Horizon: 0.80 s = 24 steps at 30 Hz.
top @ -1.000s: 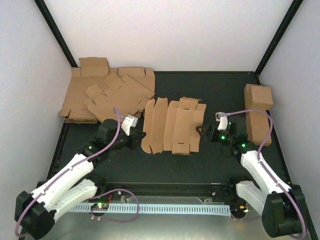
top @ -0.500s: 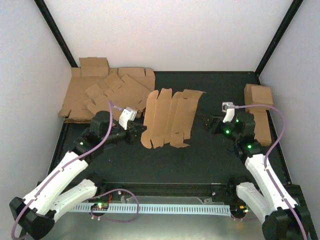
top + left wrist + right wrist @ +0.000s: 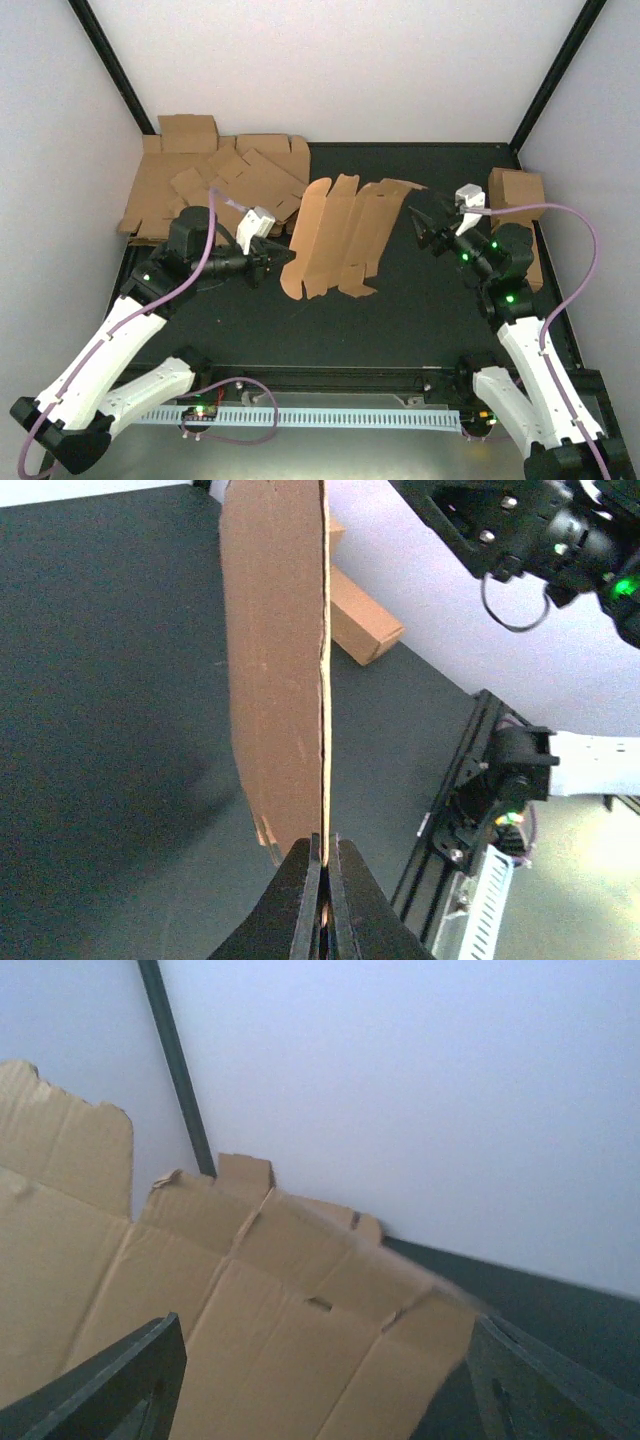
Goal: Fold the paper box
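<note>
Since a second ago your right gripper [image 3: 421,226] has climbed toward upper right, fingers spread, facing the paper box [image 3: 345,235] at centre, whose lower-left edge your left gripper [image 3: 288,257] pinches.

The left arm [image 3: 110,345] and right arm [image 3: 545,362] wear white shells over black joints, with a lilac cable [image 3: 548,207] looping along each. Green lights [image 3: 508,298] dot the right arm. The left gripper [image 3: 322,845] is black, tapered.
</note>
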### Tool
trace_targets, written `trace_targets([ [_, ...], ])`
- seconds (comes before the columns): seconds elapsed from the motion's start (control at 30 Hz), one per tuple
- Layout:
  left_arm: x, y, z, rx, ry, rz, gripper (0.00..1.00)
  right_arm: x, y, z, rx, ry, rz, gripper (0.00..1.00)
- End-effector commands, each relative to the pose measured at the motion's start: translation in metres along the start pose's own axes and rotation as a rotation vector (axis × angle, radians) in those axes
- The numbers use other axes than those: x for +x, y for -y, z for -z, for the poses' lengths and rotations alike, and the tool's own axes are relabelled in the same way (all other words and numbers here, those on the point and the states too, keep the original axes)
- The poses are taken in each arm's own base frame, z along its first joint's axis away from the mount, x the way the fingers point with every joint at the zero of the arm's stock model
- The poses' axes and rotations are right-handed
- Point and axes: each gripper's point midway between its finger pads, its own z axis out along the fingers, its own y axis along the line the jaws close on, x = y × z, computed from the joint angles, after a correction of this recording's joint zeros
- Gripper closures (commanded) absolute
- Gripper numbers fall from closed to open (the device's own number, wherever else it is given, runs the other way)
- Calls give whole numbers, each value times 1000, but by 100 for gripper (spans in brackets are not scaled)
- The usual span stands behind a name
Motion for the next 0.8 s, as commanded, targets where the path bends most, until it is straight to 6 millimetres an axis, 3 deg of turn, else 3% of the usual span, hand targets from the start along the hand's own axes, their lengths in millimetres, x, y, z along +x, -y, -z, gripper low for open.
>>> trace_targets([
  [0.0, -12, 28, 11, 106, 2, -32, 98, -33, -10, -6, -39, 66, 257, 21],
  [0.2, -10, 34, 18, 112, -1, -45, 98, -34, -6, -16, -32, 26, 446, 29],
  [0.37, -7, 39, 23, 121, -22, -61, 98, -27, -36, -12, -210, 25, 665, 47],
  [0.5, -7, 41, 29, 111, -18, -84, 98, -29, -40, -11, -220, 32, 691, 47],
  [0.63, -8, 42, 31, 107, -14, -92, 98, -25, -39, -13, -227, 11, 695, 60],
  [0.77, -8, 41, 32, 98, -10, -97, 98, -25, -39, -15, -229, 6, 690, 60],
])
